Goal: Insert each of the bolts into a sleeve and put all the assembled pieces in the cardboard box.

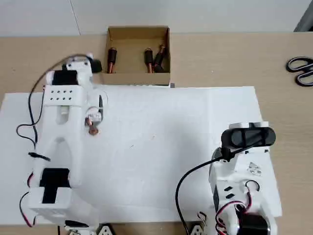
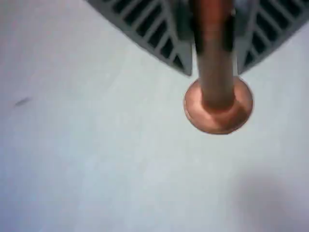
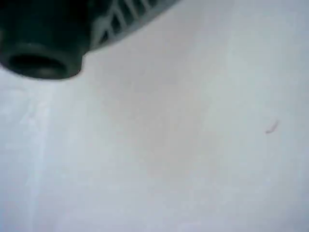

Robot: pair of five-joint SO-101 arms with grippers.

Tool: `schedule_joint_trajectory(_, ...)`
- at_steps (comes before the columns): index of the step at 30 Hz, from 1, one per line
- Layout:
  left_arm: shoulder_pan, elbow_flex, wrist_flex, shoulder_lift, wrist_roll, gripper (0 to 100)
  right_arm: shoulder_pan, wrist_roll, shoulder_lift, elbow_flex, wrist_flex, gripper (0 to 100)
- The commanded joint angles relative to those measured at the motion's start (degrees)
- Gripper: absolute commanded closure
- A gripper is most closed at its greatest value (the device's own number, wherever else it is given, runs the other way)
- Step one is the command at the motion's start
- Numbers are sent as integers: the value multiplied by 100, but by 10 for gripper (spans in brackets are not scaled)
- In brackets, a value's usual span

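Observation:
My left gripper [image 2: 213,60] is shut on a copper bolt [image 2: 218,104], whose shaft runs between the grey ribbed fingers [image 2: 159,38] with the round head sticking out over the white sheet. In the high view this gripper [image 1: 93,122] holds the bolt [image 1: 93,129] at the sheet's left side, below the cardboard box [image 1: 138,77]. The box holds three assembled pieces [image 1: 148,59]. My right gripper [image 3: 79,36] carries a black sleeve [image 3: 41,41], open end outward, above the sheet. The right arm [image 1: 247,138] stands at the front right.
A white sheet [image 1: 161,147] covers most of the table. Black scissors [image 1: 301,71] lie on the bare wood at the far right. Cables trail from both arms at the front edge.

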Motion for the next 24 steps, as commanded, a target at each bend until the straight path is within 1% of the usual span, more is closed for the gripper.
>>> schedule_joint_trajectory(1,88,-778,-44,-53,18,994,48,-70,-40,-26,-171,996)
schedule_joint_trajectory(5,132,-804,-158,-53,-9,987,48,-70,-40,-26,-171,995)
schedule_joint_trajectory(7,141,-787,-114,-53,-9,943,48,-70,-40,-26,-171,995)
schedule_joint_trajectory(10,132,-813,53,-105,18,843,48,-70,-40,-26,-171,995)
schedule_joint_trajectory(12,114,-822,88,-114,18,812,48,-70,-40,-26,-171,995)
schedule_joint_trajectory(24,88,-831,88,-114,18,813,48,-70,-40,-26,-171,995)
